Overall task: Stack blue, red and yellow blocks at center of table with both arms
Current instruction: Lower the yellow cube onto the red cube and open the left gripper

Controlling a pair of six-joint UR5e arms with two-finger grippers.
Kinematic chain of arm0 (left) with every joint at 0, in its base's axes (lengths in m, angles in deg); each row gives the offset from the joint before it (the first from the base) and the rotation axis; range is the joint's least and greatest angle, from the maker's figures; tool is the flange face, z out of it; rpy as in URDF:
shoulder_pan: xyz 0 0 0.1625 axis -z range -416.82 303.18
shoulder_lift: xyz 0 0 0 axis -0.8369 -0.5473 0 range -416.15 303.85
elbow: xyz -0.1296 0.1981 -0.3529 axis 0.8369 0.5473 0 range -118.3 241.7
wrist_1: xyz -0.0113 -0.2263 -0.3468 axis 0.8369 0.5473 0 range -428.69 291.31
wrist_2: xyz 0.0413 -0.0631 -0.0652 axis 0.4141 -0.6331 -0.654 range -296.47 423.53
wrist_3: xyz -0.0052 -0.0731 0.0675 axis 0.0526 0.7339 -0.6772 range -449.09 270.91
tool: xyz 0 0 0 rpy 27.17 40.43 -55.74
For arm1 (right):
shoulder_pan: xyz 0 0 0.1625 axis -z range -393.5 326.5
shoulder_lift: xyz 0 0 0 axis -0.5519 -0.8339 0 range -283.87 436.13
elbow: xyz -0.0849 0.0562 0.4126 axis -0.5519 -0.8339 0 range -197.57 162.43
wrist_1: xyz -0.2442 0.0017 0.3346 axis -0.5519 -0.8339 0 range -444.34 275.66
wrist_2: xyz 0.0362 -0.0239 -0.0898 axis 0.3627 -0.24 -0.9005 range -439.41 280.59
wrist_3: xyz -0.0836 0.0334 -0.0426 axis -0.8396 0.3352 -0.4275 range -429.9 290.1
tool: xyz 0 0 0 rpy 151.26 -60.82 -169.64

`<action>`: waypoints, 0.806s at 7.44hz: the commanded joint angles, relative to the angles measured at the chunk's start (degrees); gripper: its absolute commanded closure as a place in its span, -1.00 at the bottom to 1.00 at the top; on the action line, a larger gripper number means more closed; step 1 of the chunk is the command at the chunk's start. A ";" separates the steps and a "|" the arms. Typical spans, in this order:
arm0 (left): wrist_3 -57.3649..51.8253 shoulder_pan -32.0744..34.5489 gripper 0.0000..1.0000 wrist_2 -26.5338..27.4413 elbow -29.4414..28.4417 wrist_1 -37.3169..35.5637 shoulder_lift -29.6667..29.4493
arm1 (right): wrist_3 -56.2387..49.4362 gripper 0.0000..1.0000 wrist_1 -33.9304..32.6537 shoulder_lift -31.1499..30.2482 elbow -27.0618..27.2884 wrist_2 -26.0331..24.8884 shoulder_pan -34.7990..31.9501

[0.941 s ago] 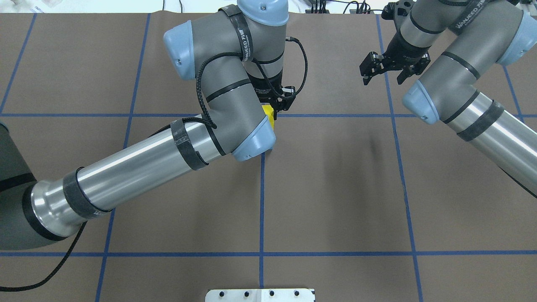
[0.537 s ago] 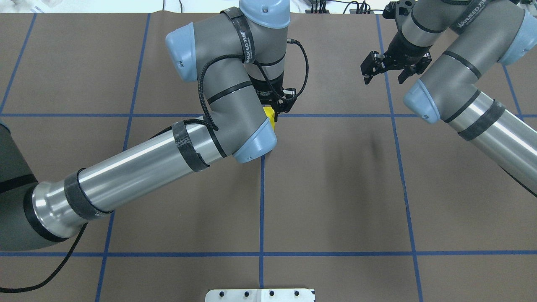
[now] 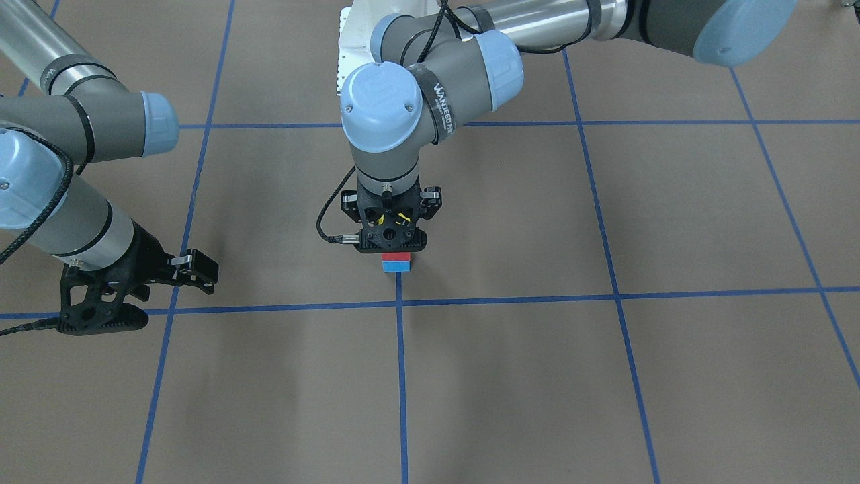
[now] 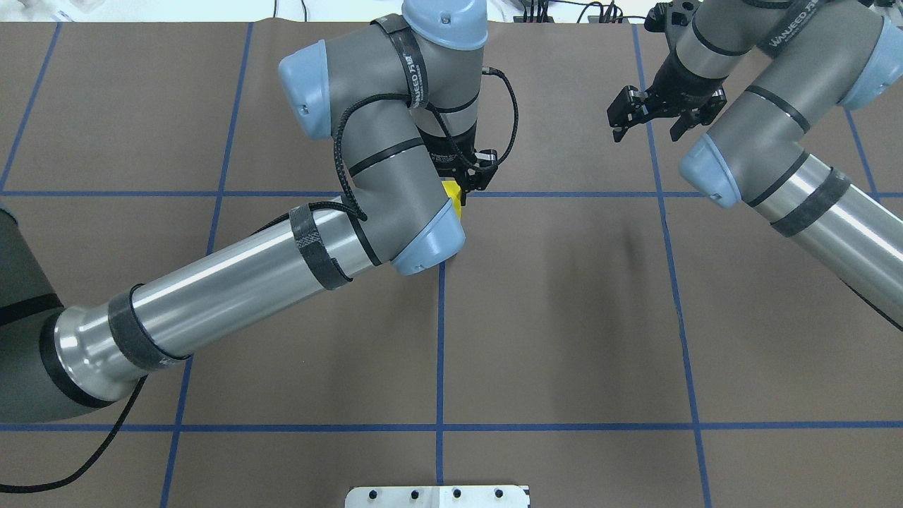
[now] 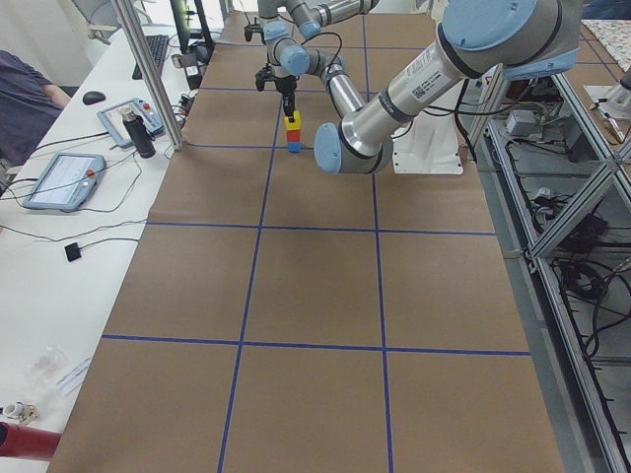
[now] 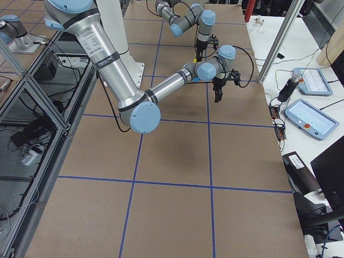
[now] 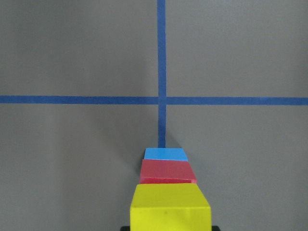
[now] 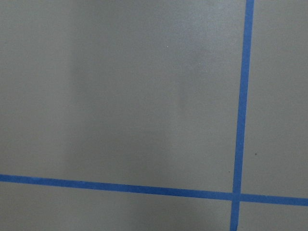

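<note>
The yellow block (image 7: 170, 208), seated on the red block (image 7: 167, 171) and blue block (image 7: 166, 154) at the desk's (image 7: 72, 159) centre, appears gripped by the left pincer (image 3: 392, 247); release should be gentle, withdrawal straight upward.

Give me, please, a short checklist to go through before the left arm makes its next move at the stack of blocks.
1. Order: blue block lowest, red block on it, yellow block uppermost: ok.
2. Left pincer shut on the yellow block, a tip at each side of it in the wrist view: ok.
3. Yellow block fully seated on the red block, no gap between them: cannot tell.
4. Place of the stack: on the tape line, close by the tape crossing: ok.
5. Right pincer open, empty and far from the stack: ok.
</note>
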State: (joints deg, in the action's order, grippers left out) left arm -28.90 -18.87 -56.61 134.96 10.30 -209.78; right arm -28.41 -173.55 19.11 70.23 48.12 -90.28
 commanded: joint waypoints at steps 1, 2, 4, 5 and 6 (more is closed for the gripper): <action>-0.24 0.02 1.00 0.00 -0.05 -0.06 0.00 | 0.00 -0.98 0.00 -0.10 -0.09 0.00 0.00; -0.42 0.02 1.00 0.00 -0.05 0.02 0.00 | -0.09 -0.98 0.09 -0.37 0.00 0.00 0.00; -0.77 0.02 1.00 0.00 -0.05 0.02 0.00 | -0.09 -0.98 0.09 -0.37 0.00 0.00 0.00; -1.99 0.02 1.00 0.00 0.04 0.02 0.00 | -0.09 -0.98 0.00 -0.37 0.00 0.00 0.00; -2.27 0.02 1.00 0.00 -0.05 0.02 0.00 | -0.17 -0.98 0.09 -0.37 0.00 0.00 0.00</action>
State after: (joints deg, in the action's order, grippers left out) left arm -30.54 -18.85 -56.61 134.94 10.32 -209.78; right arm -28.52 -173.50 18.74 70.23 48.12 -90.27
